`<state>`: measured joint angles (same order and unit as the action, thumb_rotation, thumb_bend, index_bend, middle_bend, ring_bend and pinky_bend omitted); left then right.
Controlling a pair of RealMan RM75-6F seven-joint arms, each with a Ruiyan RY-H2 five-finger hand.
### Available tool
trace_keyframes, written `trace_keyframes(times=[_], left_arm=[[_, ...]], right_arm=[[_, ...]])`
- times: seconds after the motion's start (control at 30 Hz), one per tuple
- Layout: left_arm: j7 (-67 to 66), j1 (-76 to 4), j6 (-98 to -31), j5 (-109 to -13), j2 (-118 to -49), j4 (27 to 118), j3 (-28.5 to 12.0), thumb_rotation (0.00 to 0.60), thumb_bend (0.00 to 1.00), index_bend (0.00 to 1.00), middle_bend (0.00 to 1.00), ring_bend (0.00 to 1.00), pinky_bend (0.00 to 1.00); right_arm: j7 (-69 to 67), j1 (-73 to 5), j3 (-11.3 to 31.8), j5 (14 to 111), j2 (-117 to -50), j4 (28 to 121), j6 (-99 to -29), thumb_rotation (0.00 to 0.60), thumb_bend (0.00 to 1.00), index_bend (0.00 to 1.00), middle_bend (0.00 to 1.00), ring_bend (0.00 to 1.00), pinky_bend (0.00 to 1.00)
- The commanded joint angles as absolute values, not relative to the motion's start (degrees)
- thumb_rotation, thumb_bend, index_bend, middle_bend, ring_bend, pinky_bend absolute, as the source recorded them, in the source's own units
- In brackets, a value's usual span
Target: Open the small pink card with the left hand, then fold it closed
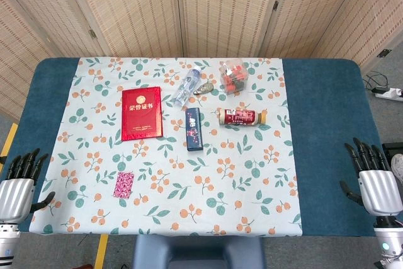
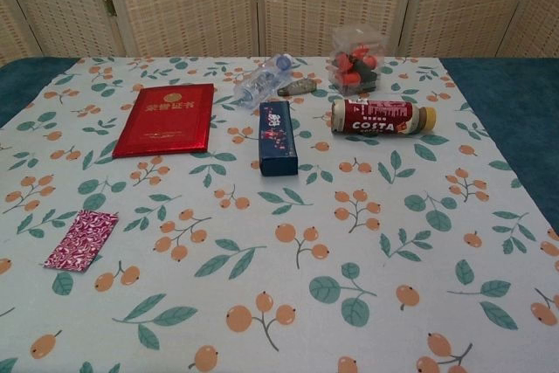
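Your left hand (image 1: 19, 184) sits at the near left corner of the surface (image 1: 327, 124), fingers spread apart and holding nothing; its wrist runs out of the bottom of the head view. Your right hand (image 1: 371, 177) mirrors it at the near right edge, fingers also apart and empty, with its forearm cut off below. Neither hand shows in the chest view, so you only have the head view to judge them.

The small pink card (image 1: 123, 184) lies flat and closed on the floral cloth (image 1: 208, 187), to the right of your left hand and well apart from it, at about the same depth. In the chest view the small pink card (image 2: 82, 239) shows a dark pink patterned face; its fold side is hard to make out.

Farther from your left hand, beyond the card, lies a red booklet (image 1: 141, 113) with gold lettering. To its right sit a dark blue box (image 1: 194, 128), a clear water bottle (image 1: 186, 86) on its side, a small grey object (image 1: 206, 89) too small to identify, a clear plastic container (image 1: 232, 76) with red pieces inside, and a Costa bottle (image 1: 242, 116) lying on its side, all well away from your right hand.
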<state>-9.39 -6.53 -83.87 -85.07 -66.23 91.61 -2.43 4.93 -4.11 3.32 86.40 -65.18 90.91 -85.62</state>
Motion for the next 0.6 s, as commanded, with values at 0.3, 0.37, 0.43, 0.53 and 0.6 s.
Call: trace_keyframes(times=[0.3, 0.37, 0.43, 0.53, 0.6], left_arm=[[-9.02, -6.76, -84.02, -85.63, -66.69, 90.96, -2.45, 0.600, 0.27, 0.11, 0.01, 0.00, 0.00], [-8.88, -6.75, -84.04, -85.68, -66.69, 90.87, -2.40, 0.600, 0.27, 0.11, 0.01, 0.00, 0.00], [-8.80, -6.78, -83.99, -85.79, -66.65, 90.84, -2.34, 0.600, 0.27, 0.12, 0.01, 0.00, 0.00], [-8.75, -6.91, -83.81, -86.11, -66.60, 90.74, -2.16, 0.600, 0.27, 0.12, 0.01, 0.00, 0.00], [-8.59, -7.00, -83.78, -86.63, -66.59, 90.56, -1.93, 0.600, 0.27, 0.13, 0.01, 0.00, 0.00]], right_arm=[[4.19, -3.91, 3.22, 86.61, -64.79, 90.85, -85.73, 0.600, 0.32, 0.00, 0.00, 0.00, 0.00], [3.98, -3.82, 3.24, 86.78, -64.71, 90.86, -86.00, 0.600, 0.32, 0.00, 0.00, 0.00, 0.00], [3.80, -3.70, 3.28, 86.79, -64.65, 90.82, -86.23, 0.600, 0.32, 0.00, 0.00, 0.00, 0.00], [3.62, -3.50, 3.30, 86.79, -64.53, 90.79, -86.54, 0.600, 0.32, 0.00, 0.00, 0.00, 0.00], [3.52, -3.35, 3.33, 86.91, -64.37, 90.82, -86.86, 0.600, 0.32, 0.00, 0.00, 0.00, 0.00]])
